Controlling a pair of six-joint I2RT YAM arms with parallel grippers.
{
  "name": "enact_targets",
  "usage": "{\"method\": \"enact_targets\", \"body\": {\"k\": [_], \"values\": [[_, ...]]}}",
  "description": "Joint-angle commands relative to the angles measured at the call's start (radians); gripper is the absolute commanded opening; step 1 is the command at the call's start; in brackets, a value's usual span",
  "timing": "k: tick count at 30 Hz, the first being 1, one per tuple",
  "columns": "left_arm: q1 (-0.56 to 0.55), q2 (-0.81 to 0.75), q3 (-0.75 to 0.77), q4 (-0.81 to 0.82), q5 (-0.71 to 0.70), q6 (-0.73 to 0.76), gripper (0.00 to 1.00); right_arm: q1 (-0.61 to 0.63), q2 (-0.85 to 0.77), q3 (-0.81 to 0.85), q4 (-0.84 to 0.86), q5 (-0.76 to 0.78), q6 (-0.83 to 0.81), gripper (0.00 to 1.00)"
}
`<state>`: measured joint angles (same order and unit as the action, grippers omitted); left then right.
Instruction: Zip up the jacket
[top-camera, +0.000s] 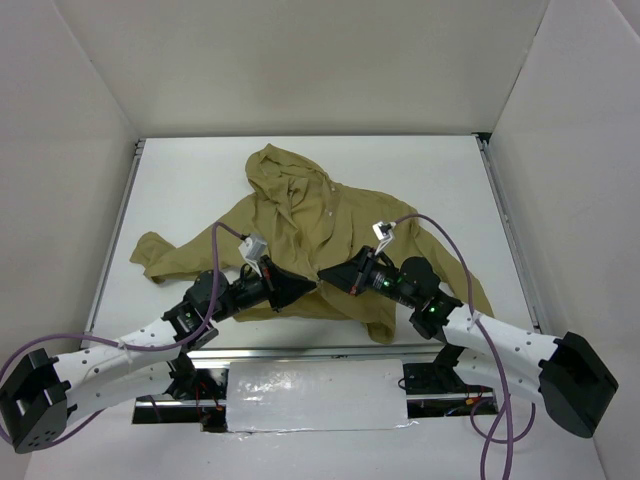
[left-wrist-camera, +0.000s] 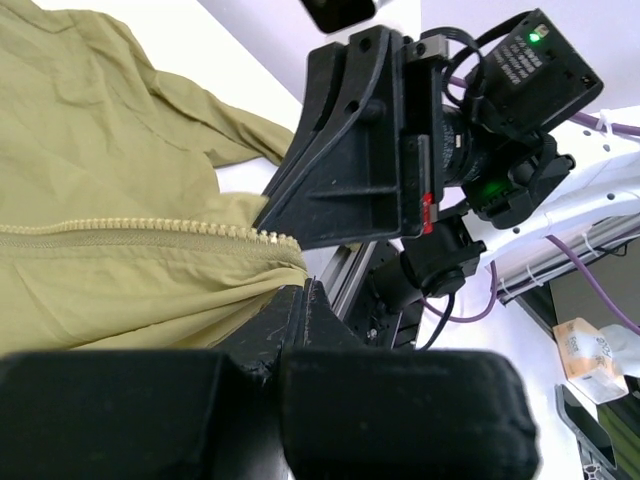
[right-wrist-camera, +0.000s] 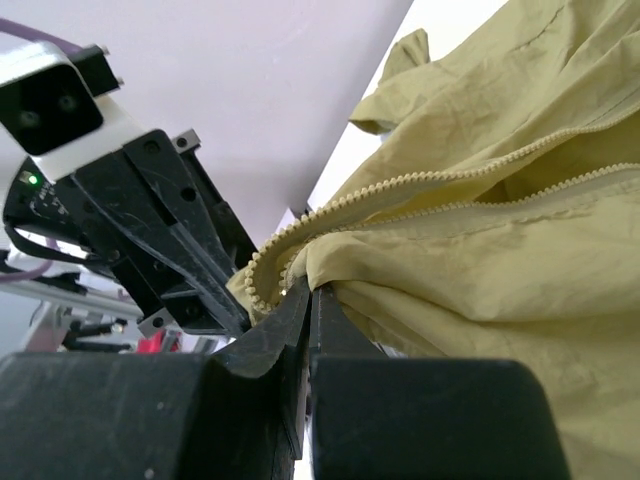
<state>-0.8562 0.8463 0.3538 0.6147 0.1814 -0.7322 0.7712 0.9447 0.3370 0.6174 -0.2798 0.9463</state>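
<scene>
The olive-tan hooded jacket (top-camera: 300, 215) lies spread on the white table, hood at the back and hem toward the arms. My left gripper (top-camera: 307, 286) and right gripper (top-camera: 326, 276) meet tip to tip at the lower front hem. In the left wrist view the left gripper (left-wrist-camera: 305, 287) is shut, with the jacket (left-wrist-camera: 100, 150) and the end of its zipper teeth (left-wrist-camera: 262, 235) at its tip. In the right wrist view the right gripper (right-wrist-camera: 310, 290) is shut on a fold of the jacket (right-wrist-camera: 500, 230) just below the open zipper teeth (right-wrist-camera: 400, 185).
White walls enclose the table on three sides. A metal rail (top-camera: 300, 352) runs along the near edge, with a white padded block (top-camera: 315, 395) in front of it. Purple cables (top-camera: 450, 240) loop over the right sleeve.
</scene>
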Motion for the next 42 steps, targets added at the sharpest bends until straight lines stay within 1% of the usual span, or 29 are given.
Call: {"method": "enact_targets", "body": {"k": [1,5,9,12,16,19,28,32,35,40,42], "values": [[0.013,-0.013,0.019,-0.004,0.010,0.022,0.00,0.013,-0.044,-0.021,0.085,0.022,0.029,0.00],[0.020,-0.026,0.005,-0.012,-0.016,-0.002,0.00,0.013,-0.063,-0.042,0.110,0.039,0.058,0.00],[0.022,-0.023,-0.015,0.022,-0.026,-0.032,0.00,0.013,-0.067,-0.056,0.155,0.037,0.091,0.00],[0.025,-0.003,-0.025,0.055,-0.031,-0.053,0.00,0.017,-0.064,-0.075,0.206,0.036,0.132,0.00],[0.025,0.043,-0.039,0.141,-0.017,-0.078,0.00,0.023,-0.063,-0.099,0.284,0.041,0.186,0.00],[0.029,0.072,-0.039,0.181,0.016,-0.090,0.00,0.027,-0.067,-0.116,0.343,0.045,0.216,0.00],[0.032,0.102,-0.041,0.267,0.119,-0.104,0.00,0.039,-0.081,-0.108,0.343,0.099,0.207,0.00],[0.034,0.132,-0.056,0.394,0.238,-0.130,0.00,0.040,-0.092,-0.104,0.299,0.142,0.169,0.00],[0.036,0.158,-0.055,0.444,0.309,-0.139,0.00,0.037,-0.099,-0.096,0.272,0.168,0.135,0.00],[0.046,0.166,-0.075,0.506,0.355,-0.160,0.00,0.037,-0.109,-0.075,0.219,0.198,0.071,0.00],[0.051,0.157,-0.075,0.490,0.362,-0.153,0.00,0.033,-0.109,-0.069,0.206,0.200,0.060,0.00]]}}
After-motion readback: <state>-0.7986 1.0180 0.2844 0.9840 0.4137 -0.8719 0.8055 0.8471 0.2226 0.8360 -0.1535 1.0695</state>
